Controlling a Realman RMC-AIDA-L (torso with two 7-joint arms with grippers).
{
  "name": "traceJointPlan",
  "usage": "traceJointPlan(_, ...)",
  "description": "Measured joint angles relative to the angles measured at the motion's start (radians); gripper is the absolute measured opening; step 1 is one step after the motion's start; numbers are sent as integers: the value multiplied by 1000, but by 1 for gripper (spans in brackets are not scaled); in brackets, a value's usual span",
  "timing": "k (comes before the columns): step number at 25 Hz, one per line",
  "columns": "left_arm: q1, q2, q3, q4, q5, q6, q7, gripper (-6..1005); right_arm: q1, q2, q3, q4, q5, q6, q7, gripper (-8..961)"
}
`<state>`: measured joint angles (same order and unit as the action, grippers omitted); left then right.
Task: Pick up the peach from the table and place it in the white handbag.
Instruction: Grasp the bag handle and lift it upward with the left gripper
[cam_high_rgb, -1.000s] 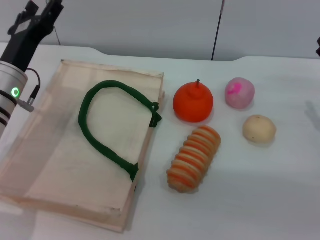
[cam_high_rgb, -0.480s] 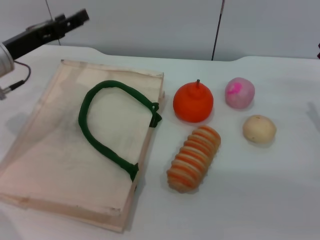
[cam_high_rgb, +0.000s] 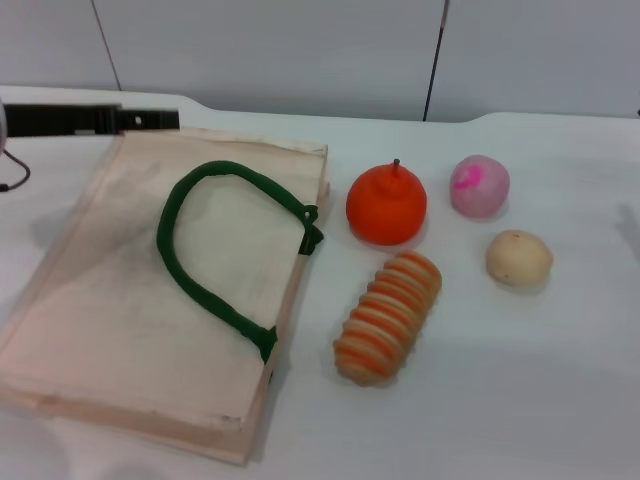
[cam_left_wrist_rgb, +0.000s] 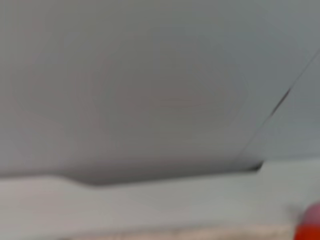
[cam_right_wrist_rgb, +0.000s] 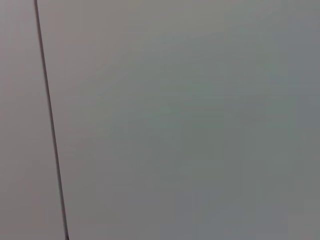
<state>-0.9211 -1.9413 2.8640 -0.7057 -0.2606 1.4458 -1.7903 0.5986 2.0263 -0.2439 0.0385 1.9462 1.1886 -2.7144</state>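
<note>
The peach (cam_high_rgb: 479, 186) is lying on the tabletop (cam_high_rgb: 560, 370), just beside the orange fruit (cam_high_rgb: 386, 205) and well apart from the white handbag (cam_high_rgb: 170, 290). The left end effector (cam_high_rgb: 150, 120) is reaching flat over the far corner of the bag; I cannot tell if its fingers are apart or together.

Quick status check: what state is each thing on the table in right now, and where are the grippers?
Peach: on the table, untouched, right of the orange fruit.
White handbag: lying flat, green handle resting on top.
Orange fruit: upright, stem up.
Beige ball: resting on the table.
Striped roll: lying on its side.
Left gripper: level above the bag's far edge, holding nothing.
Right gripper: out of view.
</note>
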Motion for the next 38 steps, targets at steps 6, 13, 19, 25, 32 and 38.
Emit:
traceJointPlan(6, -47, -16, 0, 18, 163, -93, -33, 882, 3, 0, 0, -2, 0, 0, 2, 893)
traceJointPlan(13, -62, -11, 0, 124, 210, -174, -39, 882, 4, 0, 0, -2, 0, 0, 4, 893)
traceJointPlan(19, -59, -12, 0, 184, 218, -234, -39, 882, 5, 0, 0, -2, 2, 0, 4, 893)
traceJointPlan(25, -58, -10, 0, 220, 213, -269, -36, 876, 9, 0, 0, -2, 2, 0, 4, 893)
traceJointPlan(32, -53, 0, 0, 272, 224, -313, -40, 813, 10, 0, 0, -2, 2, 1, 4, 892)
traceJointPlan(38, -52, 0, 0, 275, 226, -322, -40, 696, 10, 0, 0, -2, 2, 2, 4, 892)
